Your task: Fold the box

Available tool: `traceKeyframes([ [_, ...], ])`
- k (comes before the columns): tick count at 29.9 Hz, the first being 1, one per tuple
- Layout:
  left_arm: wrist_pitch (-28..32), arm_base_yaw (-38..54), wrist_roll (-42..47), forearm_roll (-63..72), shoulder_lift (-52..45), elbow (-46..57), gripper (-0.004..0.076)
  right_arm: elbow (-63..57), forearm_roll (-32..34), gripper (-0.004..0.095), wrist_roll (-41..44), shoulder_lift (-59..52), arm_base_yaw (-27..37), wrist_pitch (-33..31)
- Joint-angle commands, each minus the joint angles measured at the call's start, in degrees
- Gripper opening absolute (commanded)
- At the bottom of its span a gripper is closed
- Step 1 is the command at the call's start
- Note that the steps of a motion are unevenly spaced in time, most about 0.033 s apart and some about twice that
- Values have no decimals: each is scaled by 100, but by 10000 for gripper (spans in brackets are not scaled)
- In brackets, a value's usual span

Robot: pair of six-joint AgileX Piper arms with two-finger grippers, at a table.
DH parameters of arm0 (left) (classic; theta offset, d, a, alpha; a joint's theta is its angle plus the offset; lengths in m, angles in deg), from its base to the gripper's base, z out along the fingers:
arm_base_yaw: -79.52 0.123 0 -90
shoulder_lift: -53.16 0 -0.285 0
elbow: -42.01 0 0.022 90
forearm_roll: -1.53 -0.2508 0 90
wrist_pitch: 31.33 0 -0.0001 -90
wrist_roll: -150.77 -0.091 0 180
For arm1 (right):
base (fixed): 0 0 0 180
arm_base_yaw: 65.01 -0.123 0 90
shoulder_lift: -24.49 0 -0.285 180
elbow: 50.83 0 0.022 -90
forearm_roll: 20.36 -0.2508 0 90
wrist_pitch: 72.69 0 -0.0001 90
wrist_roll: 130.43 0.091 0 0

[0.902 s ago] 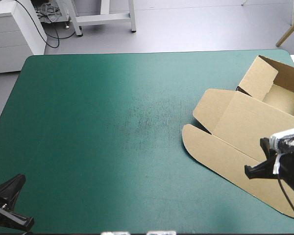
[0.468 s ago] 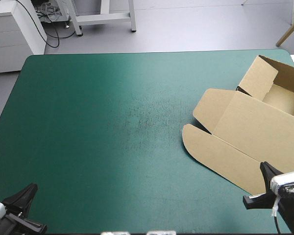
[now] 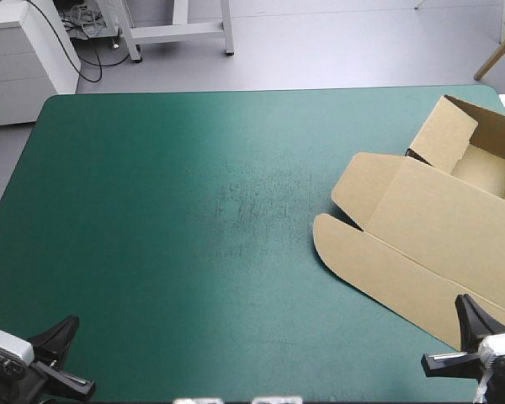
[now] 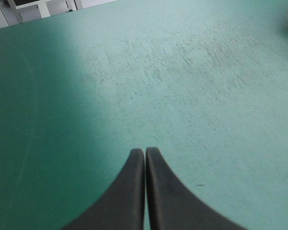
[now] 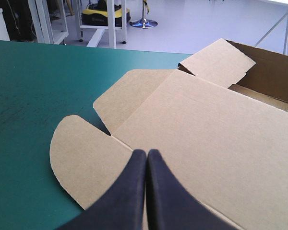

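The teal-green surface (image 3: 194,219) lies bare across its left and middle, and at its near edge both arms have come lower since a moment ago. The left pincer (image 4: 145,154) has come down and now sits low by the near left corner. Its black fingers are pressed together into one point, with nothing between them and only bare cover ahead. The right pincer (image 5: 147,154) has made the bigger move. Just before, it hung over the near part of the board, and now it is back at the near right corner, by the board's nearest edge. Its fingers also meet tip to tip and grip nothing. From its wrist view they rise over the front flap (image 3: 379,265), but they do not touch the flap and only hang above it. The box (image 3: 438,219) itself has not stirred. It stays on the right side of the surface, its lid (image 5: 197,120) lying flat with the rounded flaps spread toward the middle. Beyond the lid, toward the far right corner, the tray (image 3: 484,164) stands with its walls up. With both pincers empty and clear of the box, I judge that the arms are retiring from the work or resetting for another approach, with the tray formed and the lid left flat.
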Motion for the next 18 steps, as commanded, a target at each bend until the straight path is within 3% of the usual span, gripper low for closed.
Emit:
traceKeyframes([
  [1,473,-9,28,-121,-59,-115,-10,134,15,-19,86,55,-23,496],
  [18,483,-9,28,-125,-59,-115,-10,132,15,-19,155,55,-23,486],
])
